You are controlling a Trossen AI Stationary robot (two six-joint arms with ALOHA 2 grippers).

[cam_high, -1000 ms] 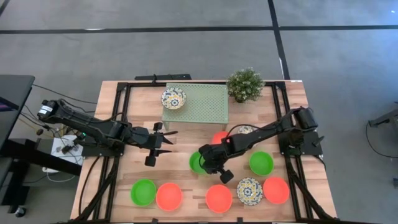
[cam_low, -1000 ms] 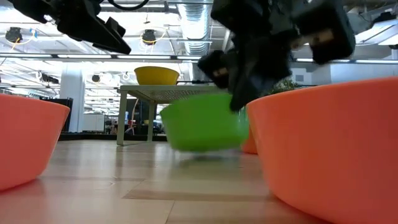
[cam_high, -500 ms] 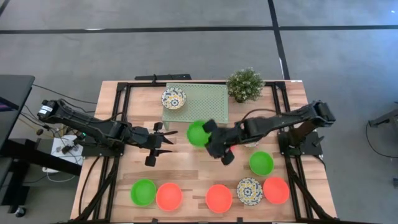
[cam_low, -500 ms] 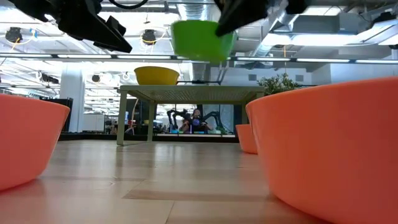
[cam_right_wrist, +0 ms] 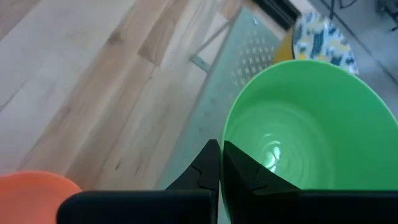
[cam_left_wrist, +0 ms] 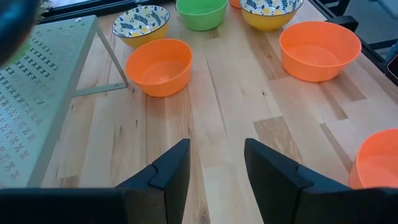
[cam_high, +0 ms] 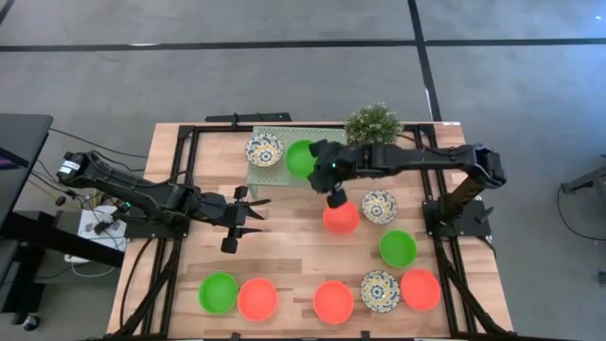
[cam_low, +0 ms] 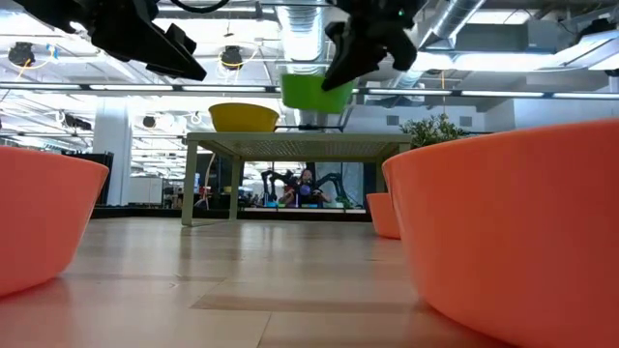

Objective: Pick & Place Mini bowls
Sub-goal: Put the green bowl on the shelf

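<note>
My right gripper is shut on a plain green mini bowl above the raised green perforated stand. A blue-yellow patterned bowl sits on that stand. On the wooden table rest a red-orange bowl, a patterned bowl, a green bowl and a near row of several more. My left gripper is open, hovering over bare wood left of centre. My right gripper pinches the green bowl's wall at the rim, one finger inside the bowl and one outside. The fingers reach it from the table's right side. The bowl is lifted clear above the stand's top, mouth up.
A small potted plant stands at the stand's far right corner. Black frame rails run along both table sides. The near row holds green, red-orange and patterned bowls.
My right gripper has lifted the green bowl off the table's middle and carried it up and toward the far edge, over the green stand. The red-orange bowl it had hidden now shows. My left arm has kept still.
</note>
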